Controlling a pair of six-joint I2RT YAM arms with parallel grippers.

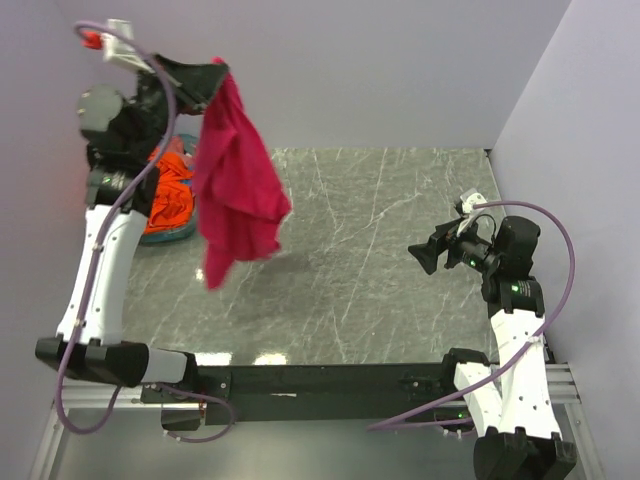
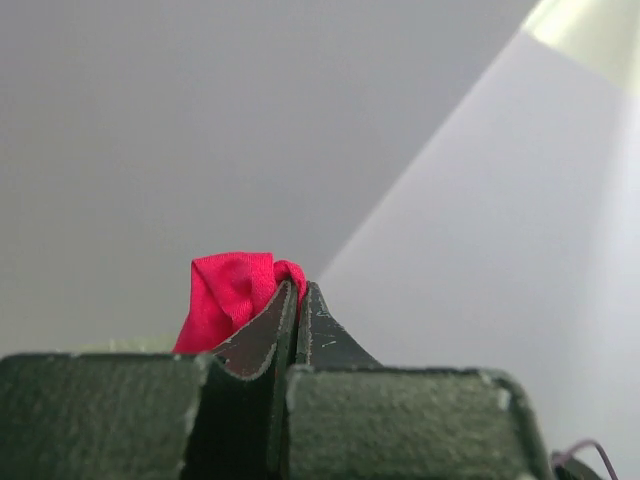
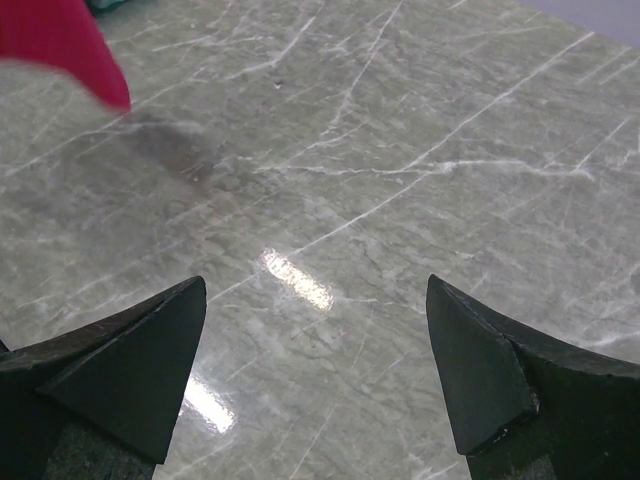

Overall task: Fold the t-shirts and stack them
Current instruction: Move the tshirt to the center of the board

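crimson-pink t-shirt (image 1: 235, 180) at 10 o'clock of the overhead view, dangling in a long crumpled drape, top corner pinched in the left gripper (image 1: 215, 75). seen from the left wrist as a small red fold bulging out just left of the fingertips, with both jaws pressed flat together on it. lower tip hanging over the table's left half; whether touching the surface or just above it, cannot tell. blurred red edge and a soft shadow beneath it at 11 o'clock of the right wrist view.

just behind the hanging cloth, at 9 o'clock: bright orange t-shirt (image 1: 168, 190), bunched inside the round teal basket (image 1: 186, 232) and partly hidden by the left arm.

underneath, a grey marble-patterned table (image 1: 380, 250), glossy, veined with thin white lines, with bright lamp reflections near the front edge. plain pale lilac-grey walls (image 1: 380, 70) at the back and along the right side. black rail (image 1: 320, 380) across the near edge, at 6 o'clock, carrying both bases.

left arm reaching up steeply from its base at 7 o'clock, wrist high, purple cable looping along it. right arm folded at 4 o'clock, right gripper (image 1: 425, 258) pointing toward the table centre, jaws spread wide apart, holding nothing, only marble between them.
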